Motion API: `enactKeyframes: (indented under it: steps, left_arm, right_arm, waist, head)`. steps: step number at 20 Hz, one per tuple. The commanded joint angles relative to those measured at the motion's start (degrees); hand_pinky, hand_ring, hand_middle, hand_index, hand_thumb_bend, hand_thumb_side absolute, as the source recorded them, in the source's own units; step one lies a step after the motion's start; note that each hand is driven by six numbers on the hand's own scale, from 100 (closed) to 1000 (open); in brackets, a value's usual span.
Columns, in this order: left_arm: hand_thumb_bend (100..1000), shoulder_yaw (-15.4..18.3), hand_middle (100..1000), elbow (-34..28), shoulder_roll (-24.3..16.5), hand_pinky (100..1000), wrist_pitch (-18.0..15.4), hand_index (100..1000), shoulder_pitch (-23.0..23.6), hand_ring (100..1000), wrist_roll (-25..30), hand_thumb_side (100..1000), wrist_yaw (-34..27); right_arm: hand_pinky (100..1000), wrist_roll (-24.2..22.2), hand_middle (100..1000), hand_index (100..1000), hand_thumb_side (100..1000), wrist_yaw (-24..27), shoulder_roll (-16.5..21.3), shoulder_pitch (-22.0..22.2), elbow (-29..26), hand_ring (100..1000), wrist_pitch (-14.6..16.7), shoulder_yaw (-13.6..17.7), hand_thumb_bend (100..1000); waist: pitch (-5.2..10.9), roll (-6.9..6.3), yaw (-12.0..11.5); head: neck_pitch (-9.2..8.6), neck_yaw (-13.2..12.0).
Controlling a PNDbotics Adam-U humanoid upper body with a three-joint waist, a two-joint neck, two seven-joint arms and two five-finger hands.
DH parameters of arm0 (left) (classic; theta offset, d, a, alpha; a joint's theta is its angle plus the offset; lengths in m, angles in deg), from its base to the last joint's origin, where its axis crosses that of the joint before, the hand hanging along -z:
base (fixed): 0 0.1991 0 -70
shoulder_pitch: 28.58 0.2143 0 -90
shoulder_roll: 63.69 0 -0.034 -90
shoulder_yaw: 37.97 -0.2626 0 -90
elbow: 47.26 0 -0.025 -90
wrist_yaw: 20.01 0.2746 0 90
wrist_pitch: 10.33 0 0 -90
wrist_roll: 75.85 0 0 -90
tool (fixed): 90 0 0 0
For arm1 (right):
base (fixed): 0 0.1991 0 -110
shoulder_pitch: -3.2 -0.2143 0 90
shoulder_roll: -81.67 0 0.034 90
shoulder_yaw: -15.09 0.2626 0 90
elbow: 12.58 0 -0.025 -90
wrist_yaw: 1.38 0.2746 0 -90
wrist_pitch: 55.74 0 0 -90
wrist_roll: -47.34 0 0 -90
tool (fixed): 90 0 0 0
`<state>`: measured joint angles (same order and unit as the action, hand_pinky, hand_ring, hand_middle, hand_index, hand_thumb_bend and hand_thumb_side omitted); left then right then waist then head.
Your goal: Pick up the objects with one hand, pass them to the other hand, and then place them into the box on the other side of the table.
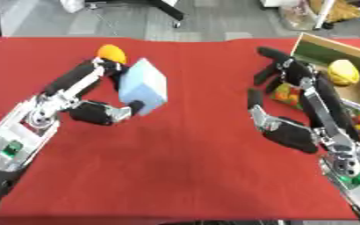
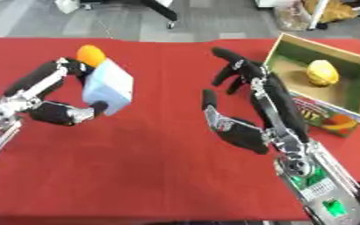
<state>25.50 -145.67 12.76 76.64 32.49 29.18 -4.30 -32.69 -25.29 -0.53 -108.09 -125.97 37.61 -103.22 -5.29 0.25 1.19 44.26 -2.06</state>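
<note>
While pinching a pale blue cube [image 1: 143, 86] between thumb below and fingers above, left hand [image 1: 99, 94] raised over the left half of the red tablecloth [image 1: 183, 167], forearm coming in from the lower left corner. Just behind the cube and the fingers, an orange ball [image 1: 112, 53], resting on the cloth or touching the fingertips: cannot tell which. Across the middle, right hand [image 2: 248, 105] unclenched, fingers spread and reaching toward the cube, thumb apart and pointing up, nothing grasped, a clear gap of cloth between it and the cube. Beyond the right hand, at the table's right edge, a cardboard box [image 2: 352, 88] with green inner walls and printed fruit on its side, holding a yellow lemon-like object [image 2: 322, 72]. Past the far table edge, grey floor.
</note>
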Motion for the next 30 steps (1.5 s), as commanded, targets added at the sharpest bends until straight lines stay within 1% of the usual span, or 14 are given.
enactKeyframes:
  steps: [1, 4, 5, 7, 8, 9, 12, 16, 21, 30]
  left_arm:
    - [109, -3.3, 480, -5.4, -2.4, 832, 1.9, 604, -2.0, 514, 2.8, 511, -3.0]
    - [107, -3.9, 480, -10.2, -3.2, 832, 4.8, 604, -3.0, 514, 5.7, 506, -5.9]
    - [107, -3.6, 479, -12.1, -3.6, 831, 6.5, 603, -3.5, 514, 7.1, 504, -7.7]
    - [109, -1.7, 479, -15.2, -4.4, 831, 12.5, 603, -5.2, 514, 11.5, 506, -14.2]
    - [111, -1.0, 479, -15.7, -4.6, 831, 14.3, 603, -6.0, 514, 13.1, 506, -16.6]
    - [112, -0.6, 479, -15.9, -4.7, 832, 15.4, 603, -6.7, 514, 14.4, 510, -18.2]
    - [111, -0.7, 478, -16.2, -4.5, 835, 16.7, 603, -7.8, 513, 17.1, 540, -21.1]
    - [118, -1.2, 474, -16.2, -4.5, 834, 17.9, 599, -8.5, 510, 18.8, 543, -22.8]
    - [129, -1.3, 472, -16.2, -5.1, 831, 19.7, 598, -8.0, 508, 19.2, 542, -21.2]
    - [144, -1.3, 469, -16.2, -6.1, 827, 23.4, 597, -6.9, 508, 19.7, 541, -17.6]
  right_arm:
    - [475, -2.8, 500, 923, 421, 0.4, 2.0, -2.2, -1.2, 647, 0.3, -1.0, 100]
    - [475, -5.7, 494, 934, 483, 0.7, 2.4, -3.7, -1.2, 643, 0.6, -2.0, 100]
    - [474, -7.0, 493, 935, 494, 0.9, 2.4, -4.2, -1.2, 641, 0.6, -2.3, 100]
    - [473, -10.0, 491, 939, 520, 1.5, 2.3, -5.2, -1.2, 639, 0.8, -2.4, 100]
    - [472, -11.1, 490, 941, 528, 1.9, 2.2, -5.6, -1.2, 639, 0.8, -2.4, 100]
    - [472, -11.9, 489, 942, 537, 2.2, 2.2, -6.0, -1.2, 638, 0.9, -2.6, 100]
    - [475, -13.5, 490, 944, 544, 2.7, 2.1, -6.9, -1.2, 639, 0.9, -3.1, 103]
    - [480, -14.8, 491, 946, 544, 2.1, 2.3, -7.6, -1.2, 639, 1.3, -3.6, 114]
    - [486, -14.8, 496, 949, 539, 1.1, 2.4, -7.4, -1.2, 643, 1.7, -3.3, 101]
    - [496, -14.8, 504, 956, 520, 0.1, 3.1, -7.5, -1.2, 647, 2.4, -2.7, 106]
  waist:
    - [1.48, 0.39, -0.2]
    - [1.43, 0.42, -0.4]
    - [1.44, 0.42, -0.5]
    - [1.49, 0.43, -0.7]
    - [1.49, 0.43, -0.7]
    - [1.48, 0.45, -0.8]
    - [1.43, 0.46, -0.8]
    - [1.40, 0.43, -0.8]
    - [1.38, 0.35, -0.5]
    - [1.14, 0.17, 0.0]
  head:
    - [-0.15, 0.2]
    - [-0.15, 0.4]
    - [-0.15, 0.4]
    - [-0.15, 0.5]
    - [-0.15, 0.5]
    - [-0.15, 0.6]
    - [-0.15, 0.6]
    - [-0.15, 0.5]
    - [-0.15, 0.2]
    - [-0.15, -0.3]
